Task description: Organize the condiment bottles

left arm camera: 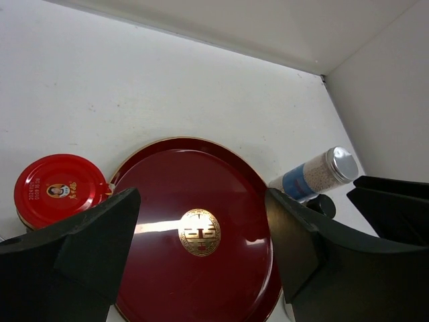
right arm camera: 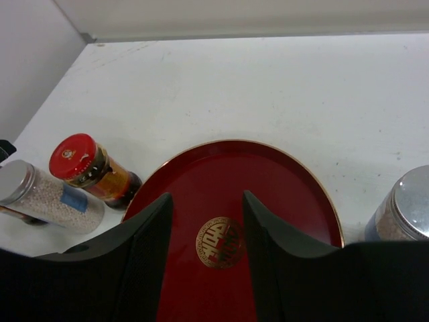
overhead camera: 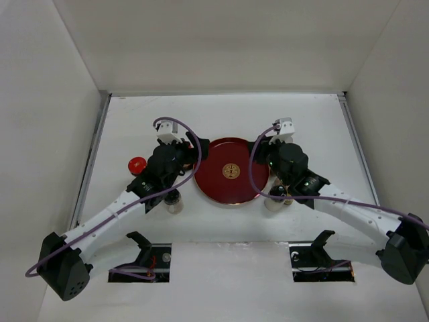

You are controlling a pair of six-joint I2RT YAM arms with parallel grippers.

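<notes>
A silver-capped jar (right arm camera: pixel 404 204) right of the right gripper (right arm camera: pixel 207 196) is cut by the frame edge; a red-lidded jar (left arm camera: pixel 57 189) sits partly behind a finger (left arm camera: pixel 80 248) of the left gripper (left arm camera: pixel 201 198).

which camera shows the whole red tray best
The top external view: it shows the red tray whole, with nearly all its rim visible. The left wrist view hides the tray's near part behind the open left end effector; the right wrist view does the same behind the right end effector.

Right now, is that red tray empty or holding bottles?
Empty. The tray shows only its gold emblem; the bottles in view sit outside its rim.
</notes>
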